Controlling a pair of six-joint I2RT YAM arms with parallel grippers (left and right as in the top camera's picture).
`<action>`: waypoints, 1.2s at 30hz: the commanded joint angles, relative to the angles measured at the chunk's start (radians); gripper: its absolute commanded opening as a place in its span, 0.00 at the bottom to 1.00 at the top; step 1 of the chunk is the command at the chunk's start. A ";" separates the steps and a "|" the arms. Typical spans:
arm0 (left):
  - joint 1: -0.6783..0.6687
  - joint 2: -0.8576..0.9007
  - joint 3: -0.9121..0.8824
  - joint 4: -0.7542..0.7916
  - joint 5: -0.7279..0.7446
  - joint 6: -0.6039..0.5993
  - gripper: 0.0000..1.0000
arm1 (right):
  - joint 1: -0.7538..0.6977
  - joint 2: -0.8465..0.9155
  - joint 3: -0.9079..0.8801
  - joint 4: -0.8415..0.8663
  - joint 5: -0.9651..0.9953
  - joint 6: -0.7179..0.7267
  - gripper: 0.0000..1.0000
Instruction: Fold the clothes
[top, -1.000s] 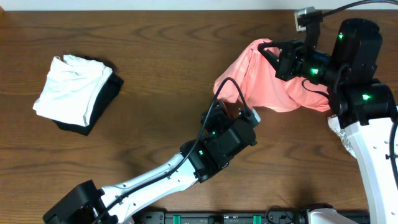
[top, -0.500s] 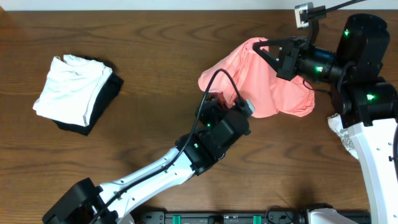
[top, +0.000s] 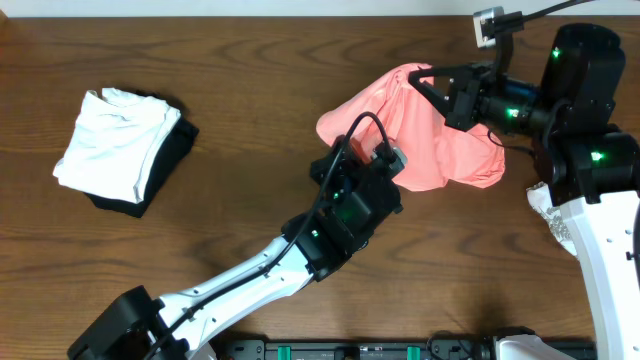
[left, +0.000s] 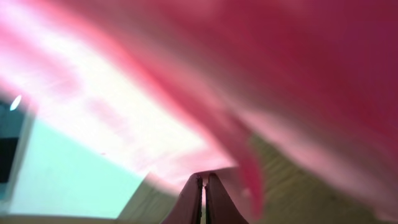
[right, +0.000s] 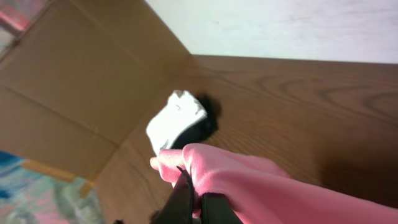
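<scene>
Wooden table (top: 250, 60): salmon-pink garment (top: 430, 140) sits right of centre, bunched and raised between the two arms. A folded white garment (top: 115, 145) lies well apart at far left on a dark cloth (top: 175, 150). Right gripper (right: 194, 186): fingers clamped on the pink fabric's upper edge. Left gripper (left: 203, 179): fingers pressed together at the garment's lower-left edge, with blurred fabric draped over the wrist view.

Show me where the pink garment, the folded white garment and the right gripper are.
pink garment (top: 432, 150), overhead view, middle of the bunched fabric.
folded white garment (top: 108, 148), overhead view, centre of its top.
right gripper (right: 196, 190), right wrist view, between its fingertips, on pinched fabric.
</scene>
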 joint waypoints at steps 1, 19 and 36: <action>0.004 -0.065 0.017 0.006 -0.087 0.014 0.06 | -0.019 -0.002 0.026 -0.022 0.082 -0.076 0.01; 0.027 -0.138 0.016 -0.160 0.183 -0.165 0.81 | -0.026 -0.002 0.026 -0.036 0.100 -0.094 0.01; 0.248 -0.107 0.016 -0.193 0.617 -0.617 0.82 | -0.140 -0.019 0.036 -0.013 -0.328 -0.070 0.01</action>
